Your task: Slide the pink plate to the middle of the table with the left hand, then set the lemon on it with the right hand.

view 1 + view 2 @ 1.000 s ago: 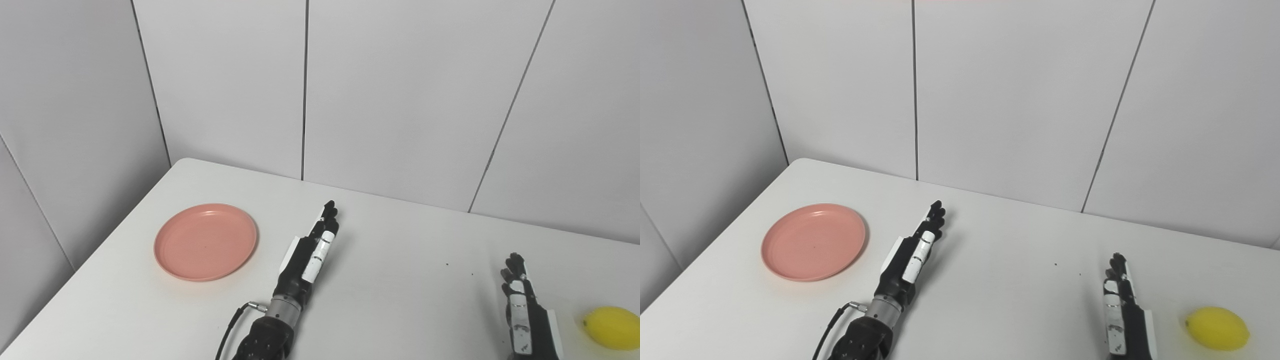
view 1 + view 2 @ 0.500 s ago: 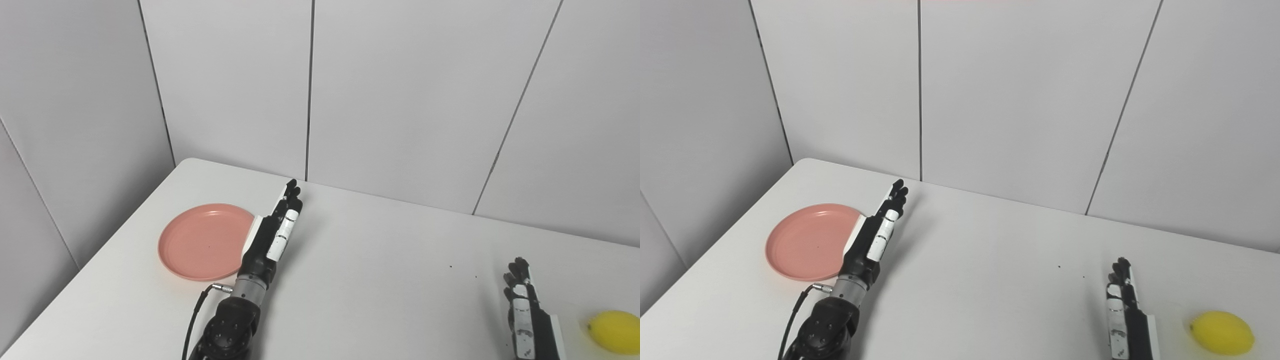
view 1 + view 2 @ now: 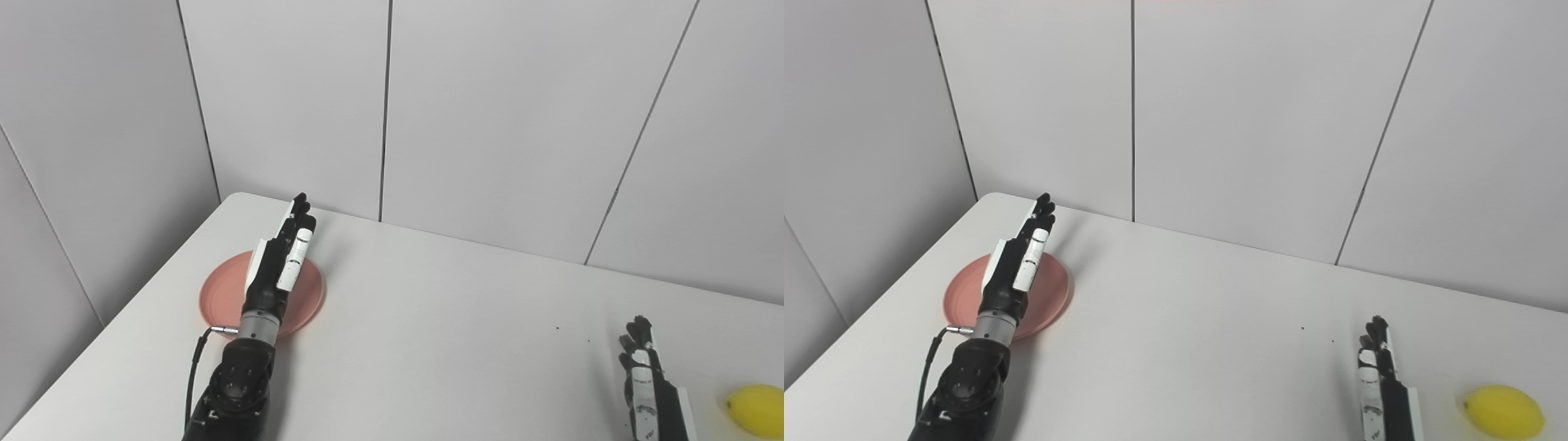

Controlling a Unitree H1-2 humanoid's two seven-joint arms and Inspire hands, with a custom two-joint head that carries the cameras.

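Left eye view: smooth round pink plate [image 3: 309,288] near the white matte table's [image 3: 441,318] left edge, grey panelled walls behind. Black-and-white left hand [image 3: 278,263] above the plate, fingers straight and close together, holding nothing; contact unclear.

Right eye view: glossy oval lemon [image 3: 1504,411] at the table's near right corner, just right of the right hand [image 3: 1381,383], fingers extended, empty, not touching.
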